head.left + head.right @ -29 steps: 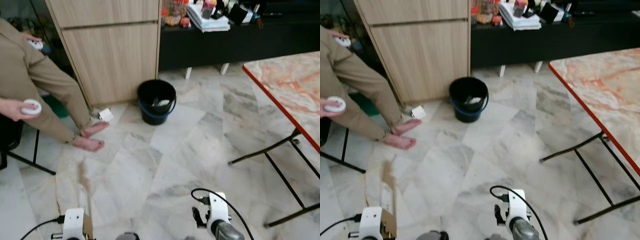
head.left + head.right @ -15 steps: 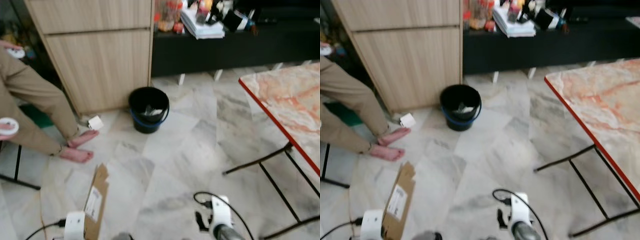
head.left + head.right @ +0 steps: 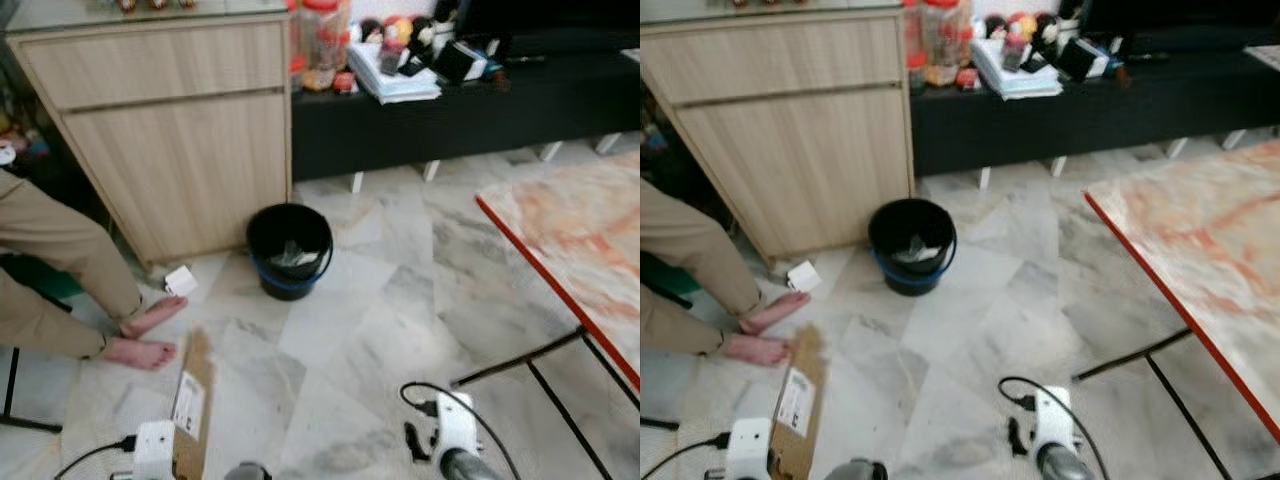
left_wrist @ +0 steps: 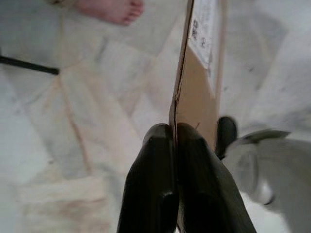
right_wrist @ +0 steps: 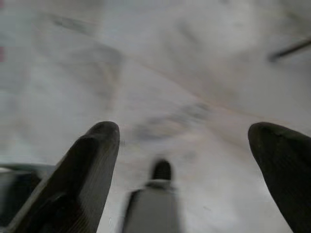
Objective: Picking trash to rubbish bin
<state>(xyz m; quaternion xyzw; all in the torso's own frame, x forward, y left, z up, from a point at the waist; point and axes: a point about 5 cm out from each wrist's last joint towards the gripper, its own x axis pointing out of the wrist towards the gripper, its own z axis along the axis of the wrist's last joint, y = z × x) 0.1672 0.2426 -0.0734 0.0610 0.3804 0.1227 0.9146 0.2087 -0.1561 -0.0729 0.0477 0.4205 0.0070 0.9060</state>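
Compared with a second ago, the head camera has tipped up and moved forward, so the wooden cabinet's (image 3: pixel 160 130) top edge and more of the black TV bench (image 3: pixel 470 105) now show, and the flat cardboard piece (image 3: pixel 190 405) that was barely visible edge-on at the lower left now stands plainly in front of the left arm.

Left tool (image 4: pixel 175 145) is closed on the cardboard piece: its two black fingers (image 4: pixel 155 174) press together with the brown sheet's edge pinched between them. The sheet rises away from the tool, tilted, with a white label (image 3: pixel 793 400) on its face.

Well ahead of the left tool and a little to its right, the black rubbish bin (image 3: pixel 289 250) sits on the marble floor (image 3: pixel 380 320) just beside the cabinet, with pale scraps inside it. A small white paper scrap (image 3: pixel 181 281) lies on the floor left of the bin, near a seated person's bare feet (image 3: pixel 140 335).

Right tool (image 5: pixel 187 155) hangs low over bare floor, its fingers spread wide apart and holding nothing. Off to its right stands the marble-patterned surface (image 3: pixel 570 240) with a red rim and black folding legs.
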